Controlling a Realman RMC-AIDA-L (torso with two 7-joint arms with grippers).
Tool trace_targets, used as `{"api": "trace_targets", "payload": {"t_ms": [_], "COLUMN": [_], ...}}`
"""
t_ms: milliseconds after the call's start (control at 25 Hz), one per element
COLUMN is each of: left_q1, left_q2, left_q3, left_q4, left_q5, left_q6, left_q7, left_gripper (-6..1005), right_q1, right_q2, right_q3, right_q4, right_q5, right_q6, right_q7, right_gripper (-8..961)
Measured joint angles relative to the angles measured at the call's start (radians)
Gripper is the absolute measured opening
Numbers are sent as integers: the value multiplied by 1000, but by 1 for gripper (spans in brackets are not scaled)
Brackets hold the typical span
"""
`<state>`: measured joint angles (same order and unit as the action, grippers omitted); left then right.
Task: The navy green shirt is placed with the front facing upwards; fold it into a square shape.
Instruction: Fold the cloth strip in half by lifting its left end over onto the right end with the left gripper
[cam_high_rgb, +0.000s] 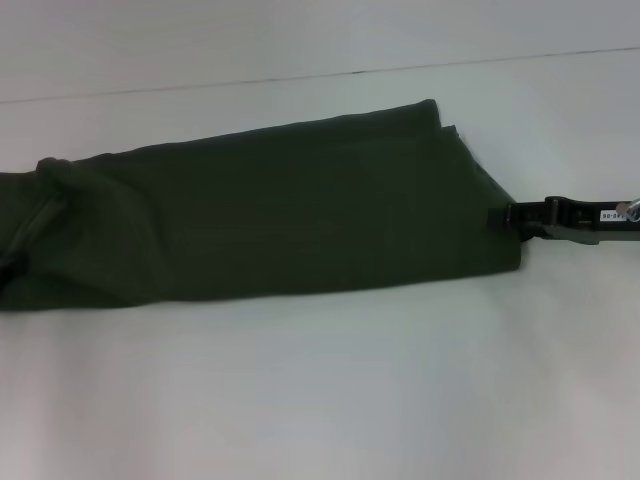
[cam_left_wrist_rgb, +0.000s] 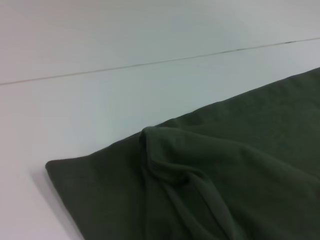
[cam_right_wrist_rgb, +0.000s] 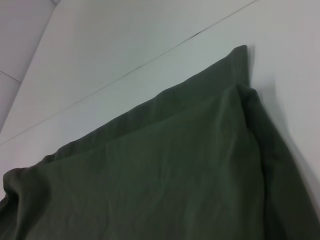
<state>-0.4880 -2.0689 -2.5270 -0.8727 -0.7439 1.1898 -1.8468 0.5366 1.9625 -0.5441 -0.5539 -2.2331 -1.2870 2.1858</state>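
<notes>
On white table, folded navy green shirt, right tool at edge

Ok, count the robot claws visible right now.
2: the right claw at the right end of the navy green shirt, and the tip of the left claw at the left edge of the view.

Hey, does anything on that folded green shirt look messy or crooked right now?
Yes. The navy green shirt lies as a long band, and its left end is bunched into lumpy ridges. At the right end the layers don't line up. The right gripper is at that end.
</notes>
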Motion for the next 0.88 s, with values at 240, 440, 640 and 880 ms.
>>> {"api": "trace_targets", "payload": {"t_ms": [240, 440, 640, 880], "left_q1": [-3, -3, -4, -1], "left_q2": [4, 6, 6, 7], "left_q3": [-2, -2, -3, -2], "left_q4": [11, 12, 12, 12], "left_q5": [0, 0, 0, 0], "left_q6": [-1, -1, -2, -15], "left_q7": [2, 3, 3, 3], "left_gripper": [49, 49, 49, 49], "right_q1": [19, 41, 41, 27], "right_q2": [7, 7, 7, 5], "right_q3": [-3, -31, -37, -13], "right_q4": [15, 56, 59, 54], "right_q5": [0, 0, 6, 7], "right_q6": [36, 84, 84, 88], "right_q7": [7, 2, 1, 1], "right_gripper": [489, 292, 118, 57]}}
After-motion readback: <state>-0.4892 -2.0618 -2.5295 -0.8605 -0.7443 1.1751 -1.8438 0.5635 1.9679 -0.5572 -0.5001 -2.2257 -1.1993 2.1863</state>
